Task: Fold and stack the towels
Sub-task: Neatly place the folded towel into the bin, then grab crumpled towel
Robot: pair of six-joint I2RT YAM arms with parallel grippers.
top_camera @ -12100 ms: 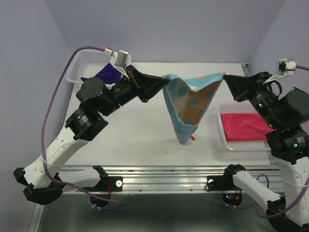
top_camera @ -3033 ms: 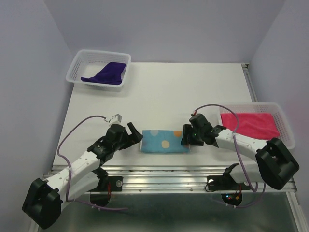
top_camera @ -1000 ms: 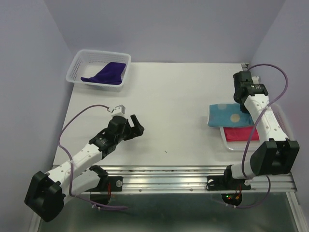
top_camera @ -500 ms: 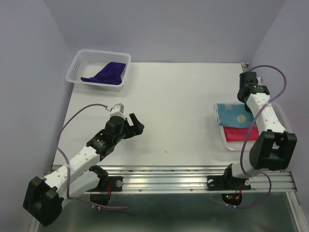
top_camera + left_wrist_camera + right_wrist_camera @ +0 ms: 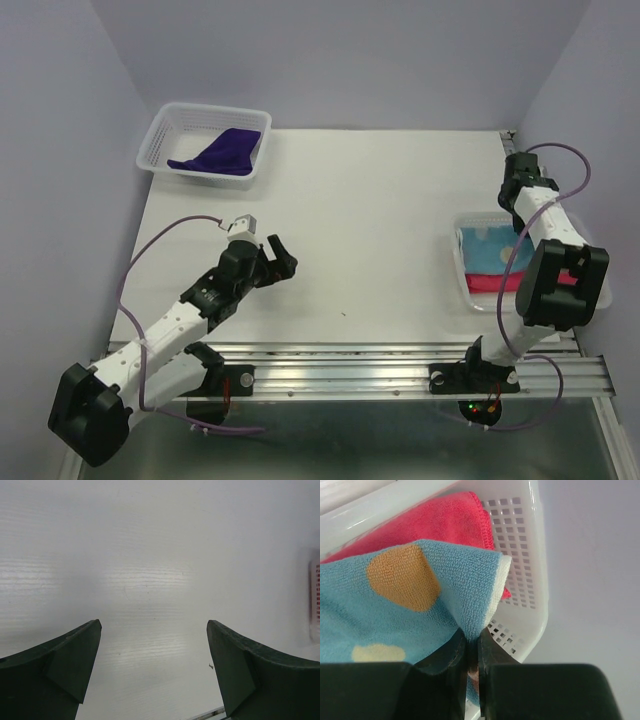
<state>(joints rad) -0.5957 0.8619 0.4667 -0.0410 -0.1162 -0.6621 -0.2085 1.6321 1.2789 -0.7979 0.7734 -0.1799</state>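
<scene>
Right pincer (image 5: 472,639) is pressed together on one edge of the light blue terry towel with orange and yellow spots (image 5: 395,610), with the cloth pinched between its fingertips. In the right wrist view the towel spreads left and up from the pinch. It lies over the bright pink folded towel (image 5: 440,520), which sits inside the white plastic mesh basket (image 5: 520,555).

From above, that basket stands at the right edge of the white table (image 5: 380,190). The blue towel covers the far part of the pink one, and a pink strip shows on the near side. The right arm reaches over the basket, so the pinch point is hidden in that view.

Left pincer (image 5: 154,625) is spread wide with nothing between its fingers. It is low over bare table toward the near left, well apart from every towel.

The dark purple towel (image 5: 220,152) lies crumpled in a second white mesh basket (image 5: 160,130) at the far left corner.
</scene>
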